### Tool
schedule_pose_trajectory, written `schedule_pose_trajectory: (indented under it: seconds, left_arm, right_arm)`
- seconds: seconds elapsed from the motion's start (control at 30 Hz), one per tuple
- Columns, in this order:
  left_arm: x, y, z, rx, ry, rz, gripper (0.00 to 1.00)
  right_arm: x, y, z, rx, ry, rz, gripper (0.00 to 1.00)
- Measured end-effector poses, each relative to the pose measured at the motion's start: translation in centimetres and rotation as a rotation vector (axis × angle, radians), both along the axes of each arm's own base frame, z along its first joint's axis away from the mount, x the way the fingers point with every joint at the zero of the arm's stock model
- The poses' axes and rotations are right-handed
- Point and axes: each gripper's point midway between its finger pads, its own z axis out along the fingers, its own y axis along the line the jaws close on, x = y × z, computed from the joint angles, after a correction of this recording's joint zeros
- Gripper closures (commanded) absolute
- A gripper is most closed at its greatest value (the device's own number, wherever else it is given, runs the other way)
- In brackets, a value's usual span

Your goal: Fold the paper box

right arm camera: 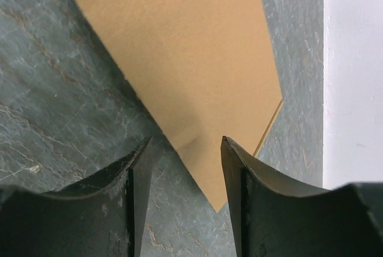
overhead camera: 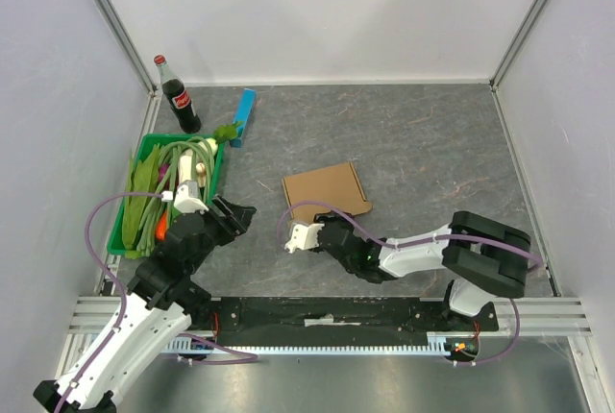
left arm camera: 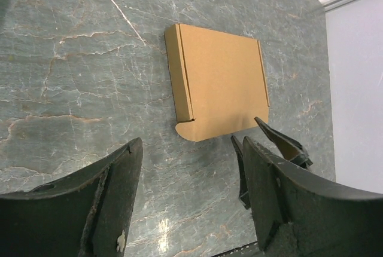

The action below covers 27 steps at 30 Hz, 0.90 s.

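Note:
The paper box [overhead camera: 326,191] is a flat brown cardboard piece lying on the grey table, folded over with a rounded flap at one corner. It also shows in the left wrist view [left arm camera: 221,80] and in the right wrist view [right arm camera: 179,48]. My right gripper [overhead camera: 322,222] is open at the box's near edge. In its own view [right arm camera: 185,143] a pointed corner of the box lies between the spread fingers, which do not grip it. My left gripper [overhead camera: 237,213] is open and empty, left of the box and apart from it [left arm camera: 191,149]. The right gripper's fingers [left arm camera: 281,143] show beside the box in the left wrist view.
A green basket [overhead camera: 123,232] of vegetables stands at the left, close to my left arm. A cola bottle [overhead camera: 179,97] and a slim blue bar [overhead camera: 244,116] stand at the back left. White walls close the sides and back.

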Motion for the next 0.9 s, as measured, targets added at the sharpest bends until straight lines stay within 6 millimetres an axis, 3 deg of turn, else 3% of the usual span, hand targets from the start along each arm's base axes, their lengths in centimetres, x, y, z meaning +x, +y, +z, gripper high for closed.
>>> schedule_pose_trajectory:
  seconds: [0.2, 0.47, 0.57, 0.7, 0.9]
  left_arm:
    - [0.0, 0.0, 0.0, 0.001, 0.002, 0.000, 0.26]
    - [-0.3, 0.2, 0.5, -0.011, -0.019, 0.001, 0.25]
    - [-0.5, 0.4, 0.3, -0.005, -0.010, 0.003, 0.25]
    - [-0.7, 0.6, 0.2, 0.000, -0.006, 0.008, 0.24]
    - [-0.7, 0.8, 0.3, 0.003, -0.009, 0.018, 0.17]
  right_arm:
    - [0.1, -0.5, -2.0, -0.083, -0.021, -0.021, 0.47]
    - [1.5, -0.7, -1.4, -0.091, -0.144, -0.094, 0.61]
    - [1.6, -0.7, -1.6, -0.113, -0.175, -0.098, 0.68]
    - [1.7, -0.4, -1.1, -0.104, -0.202, -0.102, 0.87]
    - [2.0, -0.4, -0.1, -0.099, -0.237, -0.114, 1.00]
